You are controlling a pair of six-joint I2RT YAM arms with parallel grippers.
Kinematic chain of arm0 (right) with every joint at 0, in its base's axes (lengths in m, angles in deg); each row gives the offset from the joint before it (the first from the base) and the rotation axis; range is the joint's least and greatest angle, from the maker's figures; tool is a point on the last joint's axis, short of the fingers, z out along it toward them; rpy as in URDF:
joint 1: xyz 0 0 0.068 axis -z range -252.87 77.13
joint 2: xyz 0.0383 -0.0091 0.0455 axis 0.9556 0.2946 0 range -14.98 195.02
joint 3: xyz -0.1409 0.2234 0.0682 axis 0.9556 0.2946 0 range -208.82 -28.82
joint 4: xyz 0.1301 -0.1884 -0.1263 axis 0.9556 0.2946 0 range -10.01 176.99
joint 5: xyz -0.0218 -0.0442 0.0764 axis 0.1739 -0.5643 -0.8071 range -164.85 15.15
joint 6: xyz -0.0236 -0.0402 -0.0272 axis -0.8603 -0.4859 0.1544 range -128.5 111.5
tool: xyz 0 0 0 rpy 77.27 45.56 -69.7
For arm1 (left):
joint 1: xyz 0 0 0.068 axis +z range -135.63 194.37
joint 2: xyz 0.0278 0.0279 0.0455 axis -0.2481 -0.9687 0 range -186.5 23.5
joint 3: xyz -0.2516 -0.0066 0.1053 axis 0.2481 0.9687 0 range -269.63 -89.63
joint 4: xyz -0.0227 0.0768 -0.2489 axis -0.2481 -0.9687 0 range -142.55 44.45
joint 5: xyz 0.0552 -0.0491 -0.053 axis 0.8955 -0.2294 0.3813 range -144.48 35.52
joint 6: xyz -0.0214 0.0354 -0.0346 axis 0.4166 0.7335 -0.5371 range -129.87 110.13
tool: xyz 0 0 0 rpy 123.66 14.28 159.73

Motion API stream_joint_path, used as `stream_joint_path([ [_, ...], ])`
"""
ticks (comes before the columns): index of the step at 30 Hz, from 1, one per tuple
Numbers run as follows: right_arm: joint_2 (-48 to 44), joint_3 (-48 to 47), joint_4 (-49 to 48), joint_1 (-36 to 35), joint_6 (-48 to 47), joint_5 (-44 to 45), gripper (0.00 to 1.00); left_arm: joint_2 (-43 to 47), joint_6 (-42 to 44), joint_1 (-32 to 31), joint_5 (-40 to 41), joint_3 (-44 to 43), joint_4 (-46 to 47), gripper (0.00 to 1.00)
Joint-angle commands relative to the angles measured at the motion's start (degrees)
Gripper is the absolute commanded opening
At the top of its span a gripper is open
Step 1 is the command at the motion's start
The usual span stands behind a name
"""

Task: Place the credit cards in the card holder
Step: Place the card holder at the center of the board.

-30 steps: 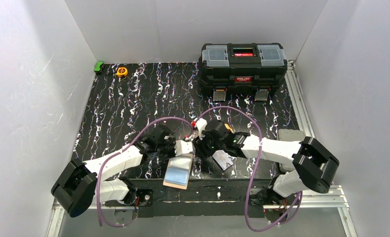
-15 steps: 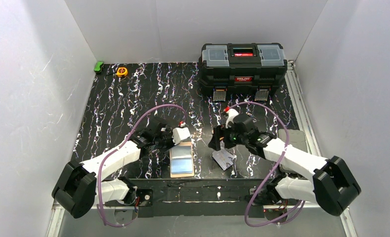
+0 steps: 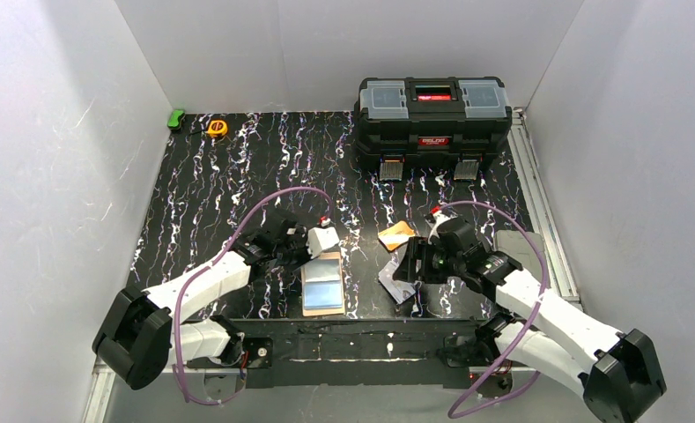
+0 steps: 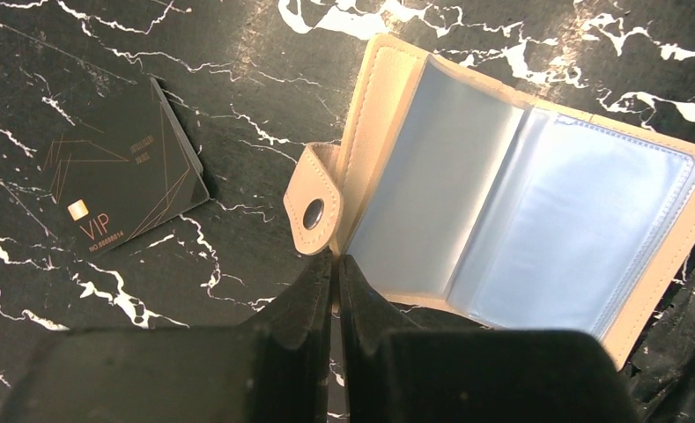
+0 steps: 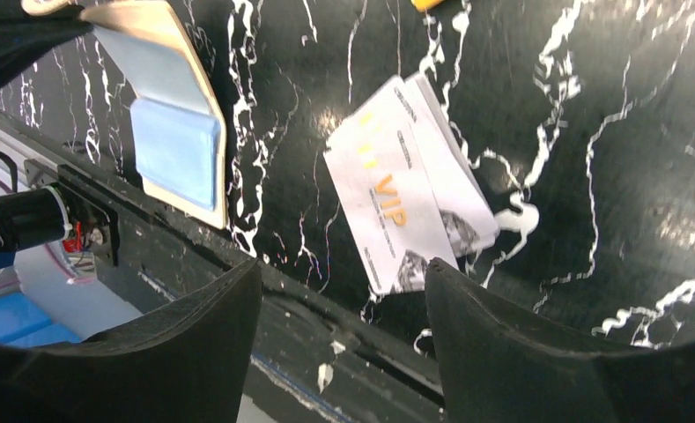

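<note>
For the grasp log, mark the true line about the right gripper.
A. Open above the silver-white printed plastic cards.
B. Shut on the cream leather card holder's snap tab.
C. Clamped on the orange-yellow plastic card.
A: the right gripper has its jaws wide apart, holding nothing, over the silver-white printed plastic cards lying on the black marbled table.

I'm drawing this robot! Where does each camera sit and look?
Top: high behind the robot, looking down on the black marbled table; left arm and right arm show.
Left wrist: on the left arm, facing down past its shut left pincer at the open cream-beige card holder.
Right wrist: on the right arm, facing down through its open right pincer at silver-white plastic cards.
Both wrist views share the card holder.
</note>
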Motion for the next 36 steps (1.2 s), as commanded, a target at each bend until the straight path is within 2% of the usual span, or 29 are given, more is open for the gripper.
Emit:
stream_joint_path([
  [1,-2.7,1.2,8.3,0.4,4.4,-2.5,0.73,0.1,-0.6,0.3,2.3,0.8,-0.6,0.00],
  [5,-4.3,5.1,7.6,0.4,6.4,-4.8,0.73,-0.5,-0.7,0.3,3.7,1.2,-0.1,0.00],
  [6,-4.7,6.1,6.6,0.4,7.0,-5.3,0.73,-0.5,-0.7,0.3,4.0,1.3,0.1,0.04],
  [7,-4.9,6.7,5.8,0.4,7.4,-5.5,0.73,-0.7,-0.6,0.3,4.2,1.3,0.1,0.09],
  [14,-2.1,8.1,2.7,0.6,7.1,-5.1,0.71,-1.7,0.8,0.3,6.3,0.2,0.2,0.60],
  [15,-1.3,8.1,2.1,0.8,6.8,-5.3,0.71,-1.6,0.8,0.3,6.3,-0.2,0.0,0.64],
  [23,3.9,8.2,-2.3,3.6,4.7,-7.9,0.67,-2.1,1.2,0.3,6.7,-3.3,-1.8,0.70],
  [25,4.2,8.6,-3.1,4.2,4.5,-8.4,0.67,-1.8,1.5,0.2,7.0,-4.7,-3.5,0.76],
  [26,4.3,8.7,-3.3,4.5,4.5,-8.5,0.67,-1.4,1.5,0.3,7.0,-5.7,-4.7,0.82],
  [28,4.3,9.1,-3.9,5.2,4.2,-8.9,0.66,-0.4,1.2,0.3,5.9,-7.6,-7.6,0.85],
  [30,4.5,9.2,-4.4,5.7,3.9,-9.5,0.65,0.8,0.8,0.3,5.2,-9.0,-9.6,0.98],
  [36,4.6,9.5,-4.6,6.5,3.3,-10.1,0.60,3.3,1.0,0.2,4.6,-13.0,-12.9,0.98],
])
